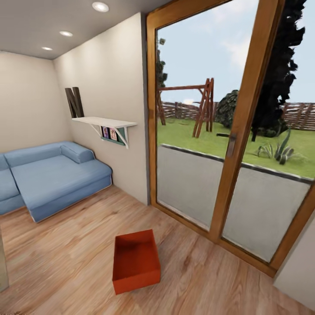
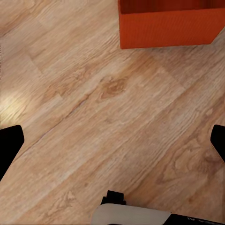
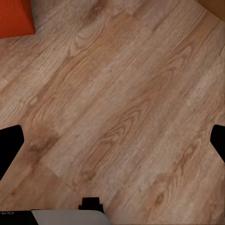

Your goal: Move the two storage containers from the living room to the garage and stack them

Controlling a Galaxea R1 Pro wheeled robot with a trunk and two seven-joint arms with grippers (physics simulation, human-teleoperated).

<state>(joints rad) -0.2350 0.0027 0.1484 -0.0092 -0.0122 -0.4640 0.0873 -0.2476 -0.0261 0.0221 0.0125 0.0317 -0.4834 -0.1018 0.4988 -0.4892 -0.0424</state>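
You are looking at one red-orange rectangular storage bin with thin straight walls, sitting upright and open-topped on the light wood-plank floor of the living room. It is lying empty, its long axis running away from you, strongly skewed to the planks. It is resting well apart from the blue sofa, nearer the wood-framed glass door. Its outer wall is showing to your left wrist camera, one corner to your right.

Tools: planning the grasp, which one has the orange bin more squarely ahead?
The left tool: the storage container lies broadly ahead; the right tool sees one corner.
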